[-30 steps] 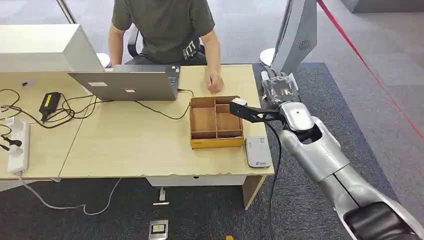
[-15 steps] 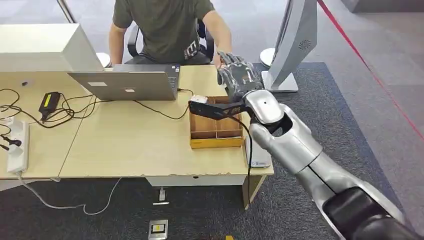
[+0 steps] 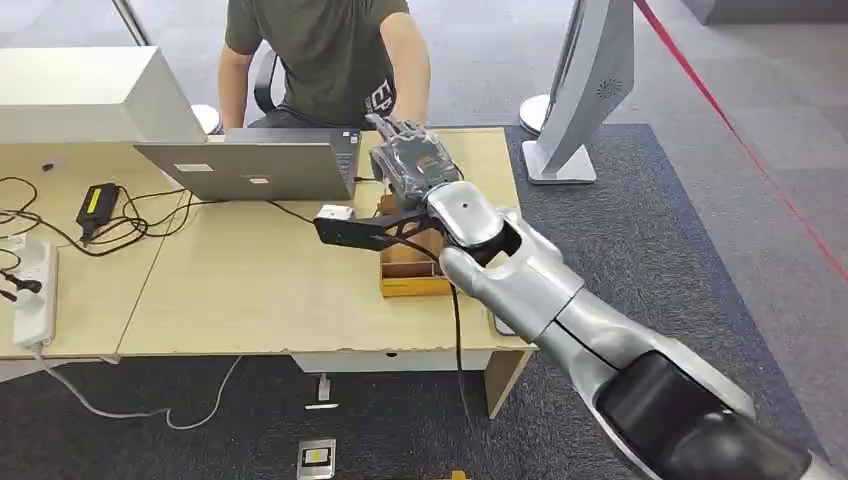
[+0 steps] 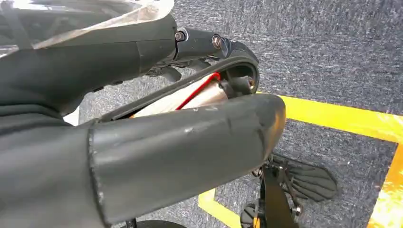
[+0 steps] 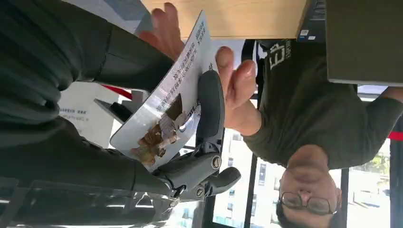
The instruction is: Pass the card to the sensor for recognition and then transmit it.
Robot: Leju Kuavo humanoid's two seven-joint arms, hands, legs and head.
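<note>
- Right hand [image 3: 412,165] stretched over the far edge of the desk [image 3: 250,285], toward the seated person [image 3: 320,55].
- Fingers [image 5: 210,107] clamped on the card [image 5: 164,107], thumb side on one face, dark fingers on the other, seen close in the right wrist view.
- Card upright between the robot's fingers, printed picture and lines of text on the visible face.
- Person's hand [image 5: 233,80] touching the card's far edge, fingertips on both sides of it.
- Behind the outstretched arm, wooden tray [image 3: 410,270] with dividers, sitting near the desk's right end.
- Grey card reader [image 3: 500,325] at the desk's right front edge, mostly hidden under the arm.
- Laptop [image 3: 255,168] open on the desk just beside the right hand, cables trailing left.
- Left hand [image 4: 142,142] hanging low above dark carpet with yellow floor tape [image 4: 342,118]; it is open.
</note>
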